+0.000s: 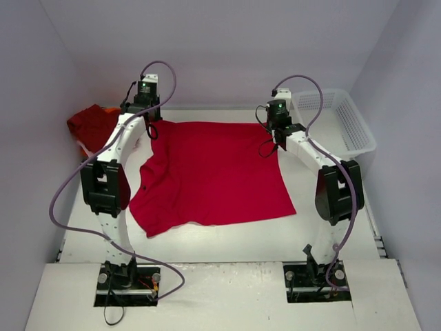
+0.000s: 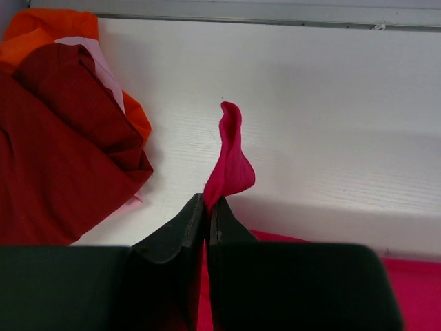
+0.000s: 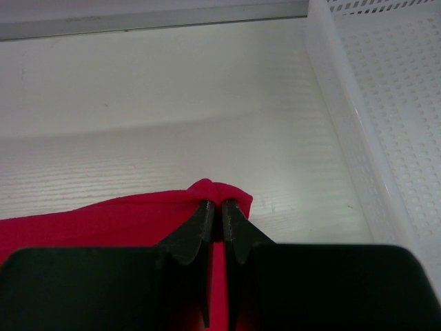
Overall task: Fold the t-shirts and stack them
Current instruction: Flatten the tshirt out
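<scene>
A bright red t-shirt [image 1: 213, 176] lies spread across the middle of the table. My left gripper [image 1: 153, 124] is shut on its far left corner; in the left wrist view a tongue of the red cloth [image 2: 231, 162] sticks up past the closed fingertips of this left gripper [image 2: 208, 201]. My right gripper [image 1: 275, 131] is shut on the far right corner, with the pinched cloth edge [image 3: 220, 189] bunched over the tips of the right gripper [image 3: 222, 205]. A darker red folded t-shirt [image 1: 93, 124] sits at the far left, its cloth [image 2: 55, 152] close to the left gripper.
A white plastic mesh basket [image 1: 344, 121] stands at the far right, its wall [image 3: 365, 117] close beside the right gripper. Orange and pink cloth [image 2: 48, 31] lies under the dark red bundle. Purple cables loop over both arms. The back wall is just beyond the shirt.
</scene>
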`<state>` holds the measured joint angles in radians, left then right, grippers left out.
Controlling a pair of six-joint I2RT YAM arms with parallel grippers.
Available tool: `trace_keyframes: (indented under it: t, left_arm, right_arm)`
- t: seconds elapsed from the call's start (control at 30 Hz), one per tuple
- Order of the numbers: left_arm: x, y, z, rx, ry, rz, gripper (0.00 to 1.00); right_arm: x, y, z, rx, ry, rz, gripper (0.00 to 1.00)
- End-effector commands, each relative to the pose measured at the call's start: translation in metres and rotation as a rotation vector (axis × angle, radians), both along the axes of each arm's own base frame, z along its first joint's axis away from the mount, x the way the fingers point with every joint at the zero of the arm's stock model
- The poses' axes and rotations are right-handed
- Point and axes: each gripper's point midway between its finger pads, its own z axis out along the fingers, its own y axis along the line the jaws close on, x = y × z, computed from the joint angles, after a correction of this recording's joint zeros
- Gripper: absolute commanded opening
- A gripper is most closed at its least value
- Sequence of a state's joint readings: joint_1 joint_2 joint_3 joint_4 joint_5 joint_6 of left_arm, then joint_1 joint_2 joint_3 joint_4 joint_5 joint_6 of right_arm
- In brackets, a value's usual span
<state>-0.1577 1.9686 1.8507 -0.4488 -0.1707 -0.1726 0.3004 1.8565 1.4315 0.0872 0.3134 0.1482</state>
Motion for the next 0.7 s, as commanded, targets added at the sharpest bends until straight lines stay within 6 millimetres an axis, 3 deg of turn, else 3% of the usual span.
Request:
trace_keyframes:
  t: [0.0, 0.33, 0.67]
  left_arm:
    - [0.015, 0.009, 0.041, -0.008, -0.116, 0.015, 0.0]
    - [0.026, 0.009, 0.016, 0.002, -0.084, 0.016, 0.0]
    - [0.037, 0.011, 0.006, 0.017, -0.086, 0.034, 0.0]
  right_arm:
    - [0.023, -0.009, 0.039, 0.01, -0.123, -0.035, 0.0]
    - [0.037, -0.007, 0.012, -0.005, -0.092, -0.038, 0.0]
    - [0.055, -0.006, -0.009, -0.027, -0.083, -0.039, 0.0]
